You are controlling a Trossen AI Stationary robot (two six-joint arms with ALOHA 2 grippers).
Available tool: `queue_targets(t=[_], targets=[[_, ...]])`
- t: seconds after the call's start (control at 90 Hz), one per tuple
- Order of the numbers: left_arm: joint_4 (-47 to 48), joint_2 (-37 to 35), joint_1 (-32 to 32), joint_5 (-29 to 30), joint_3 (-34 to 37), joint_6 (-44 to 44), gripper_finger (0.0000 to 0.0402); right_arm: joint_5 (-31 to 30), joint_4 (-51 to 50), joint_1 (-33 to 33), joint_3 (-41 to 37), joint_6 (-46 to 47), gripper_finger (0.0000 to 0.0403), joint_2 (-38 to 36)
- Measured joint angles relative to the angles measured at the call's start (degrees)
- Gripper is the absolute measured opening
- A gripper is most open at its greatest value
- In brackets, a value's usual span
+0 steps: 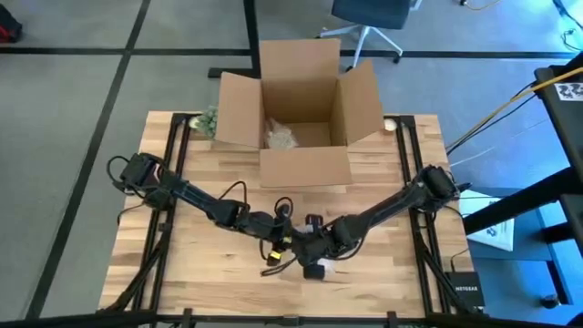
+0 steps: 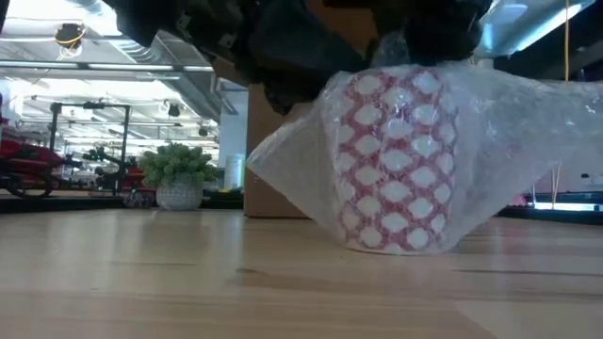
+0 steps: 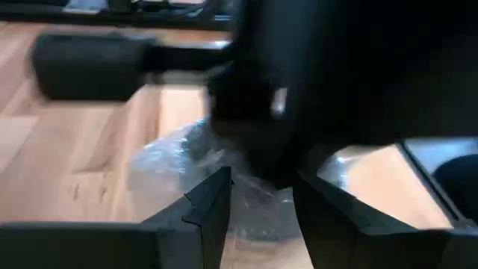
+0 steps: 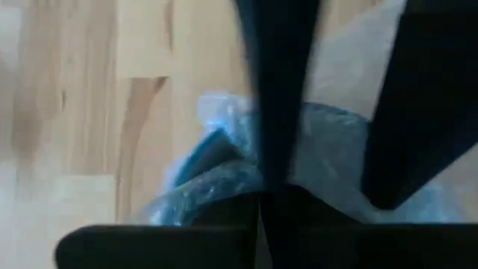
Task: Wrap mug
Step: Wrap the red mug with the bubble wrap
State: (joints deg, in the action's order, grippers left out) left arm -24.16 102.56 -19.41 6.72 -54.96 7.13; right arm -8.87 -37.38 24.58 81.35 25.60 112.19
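counter (image 1: pixel 200 255): light wood planks, dark rails along both sides | far edge, middle: open cardboard box (image 1: pixel 303 118), flaps spread, crumpled wrap inside | far left corner: small potted plant (image 1: pixel 208 120) beside the box | near middle: mug (image 2: pixel 398 160), red-and-white pattern, upright on the wood, covered in bubble wrap (image 2: pixel 513 132) that spreads outward

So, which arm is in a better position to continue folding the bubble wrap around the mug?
Probably the left. Its gripper is open, with bubble wrap lying between the fingers. The right gripper sits right over the mug, seemingly steadying it, though its fingers cannot be judged.
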Motion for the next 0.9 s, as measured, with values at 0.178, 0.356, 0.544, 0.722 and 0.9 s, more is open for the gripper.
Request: queue_targets(t=[0.178,0.356,0.544,0.722,0.9], targets=[[1.3,-0.1,-0.1,2.3,0.0,-0.9,0.0127,0.1,-4.7,-0.2,4.0,-3.0,0.0001,0.6],[2.9,-0.3,0.8,2.8,-0.1,1.2,0.0127,-0.1,-14.5,0.3,11.6,-5.1,0.0001,0.7],[2.7,-0.2,0.7,2.9,-0.1,1.4,0.0127,-1.2,-21.8,0.1,17.4,-5.1,0.0001,0.6],[2.6,-0.2,0.7,3.0,-0.1,1.7,0.0127,-1.2,-23.2,0.1,19.1,-5.3,0.0001,0.5],[2.5,-0.2,0.7,2.9,-0.1,1.9,0.0127,1.7,-19.4,0.5,16.3,-9.0,0.0001,0.4]])
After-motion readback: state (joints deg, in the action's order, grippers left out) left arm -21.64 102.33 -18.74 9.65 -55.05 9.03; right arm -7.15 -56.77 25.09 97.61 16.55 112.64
